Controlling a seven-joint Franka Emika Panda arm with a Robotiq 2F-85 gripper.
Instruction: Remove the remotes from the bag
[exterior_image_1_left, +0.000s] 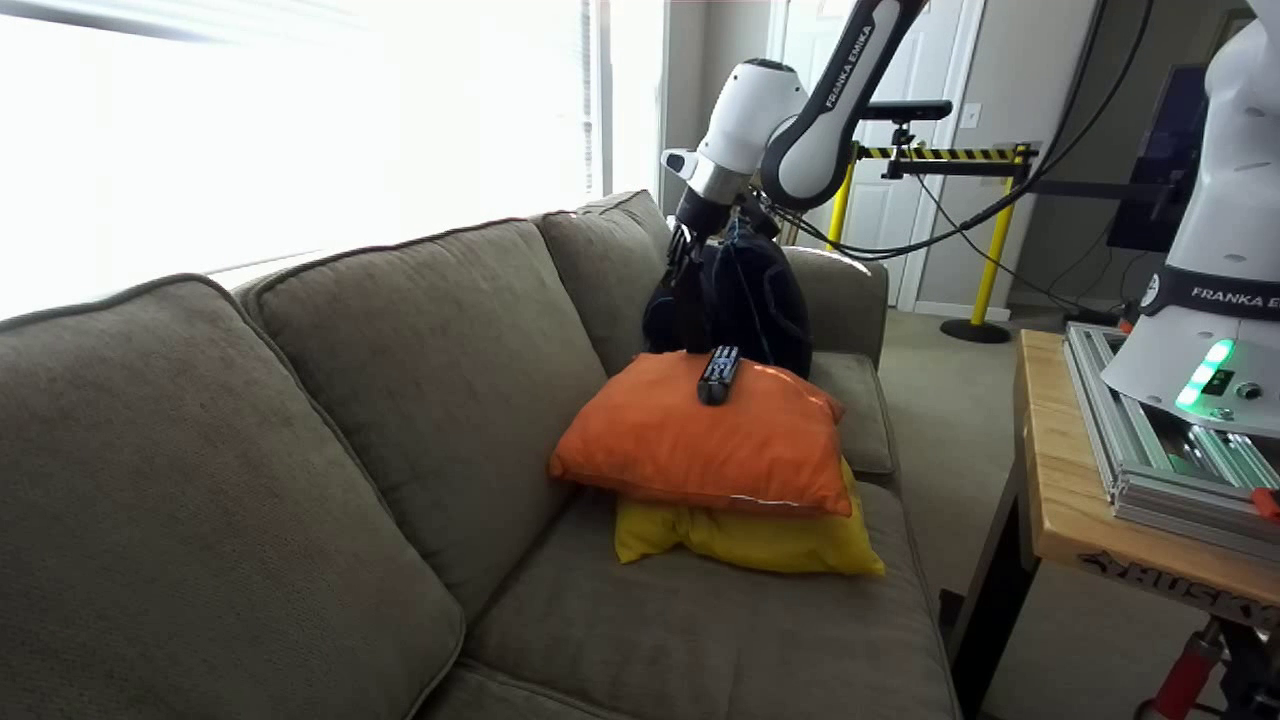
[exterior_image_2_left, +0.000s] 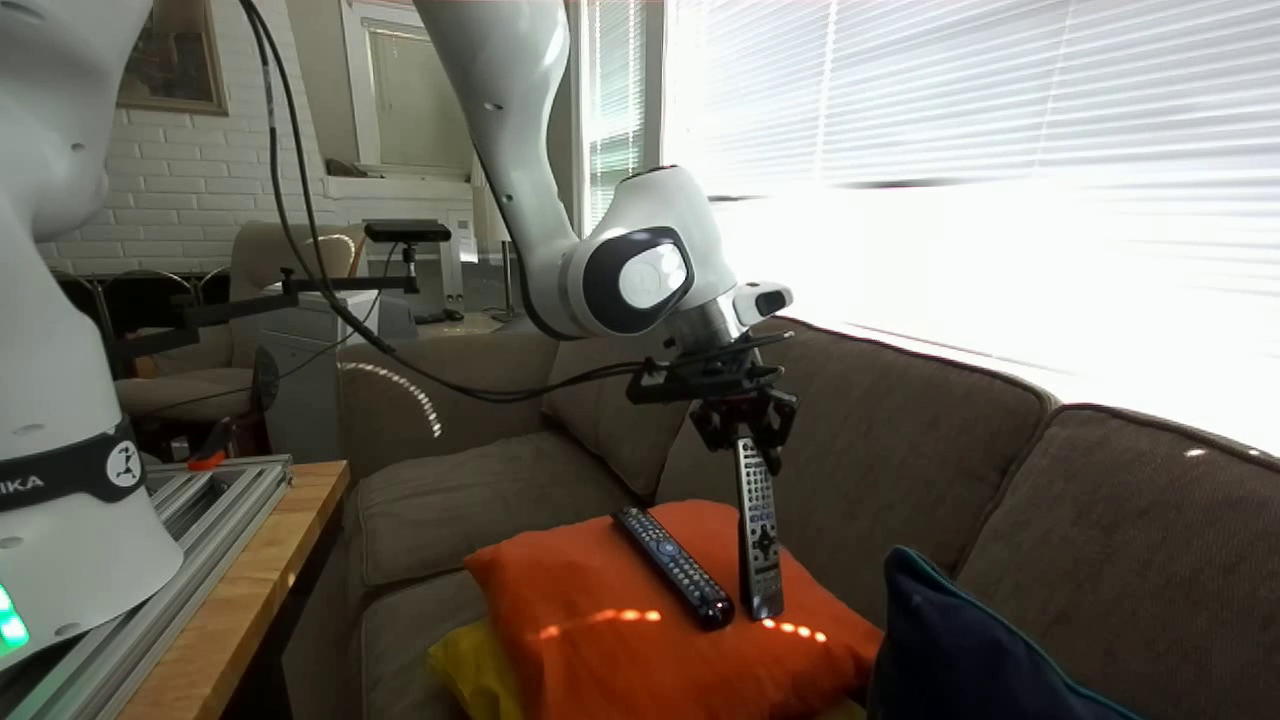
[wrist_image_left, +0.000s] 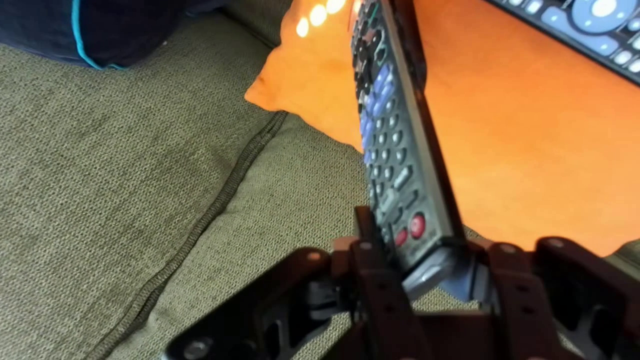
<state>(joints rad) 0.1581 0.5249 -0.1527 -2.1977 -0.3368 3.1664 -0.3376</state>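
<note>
Orange and plump, a fabric pillow (exterior_image_1_left: 650, 440) lies on a yellow fabric pillow (exterior_image_1_left: 740, 535) on the grey-brown sofa (exterior_image_1_left: 420, 340); beyond, in an exterior view, we see the slumped navy-black fabric bag (exterior_image_1_left: 770, 300), partly behind the orange pillow. A slim black remote (exterior_image_2_left: 670, 563) lies on that pillow. Our tool (exterior_image_2_left: 746, 432) is clamped on the upper end of a long dark-grey remote (exterior_image_2_left: 758, 525), tilted downward near the black one; whether its lower end touches fabric we cannot tell.
</note>
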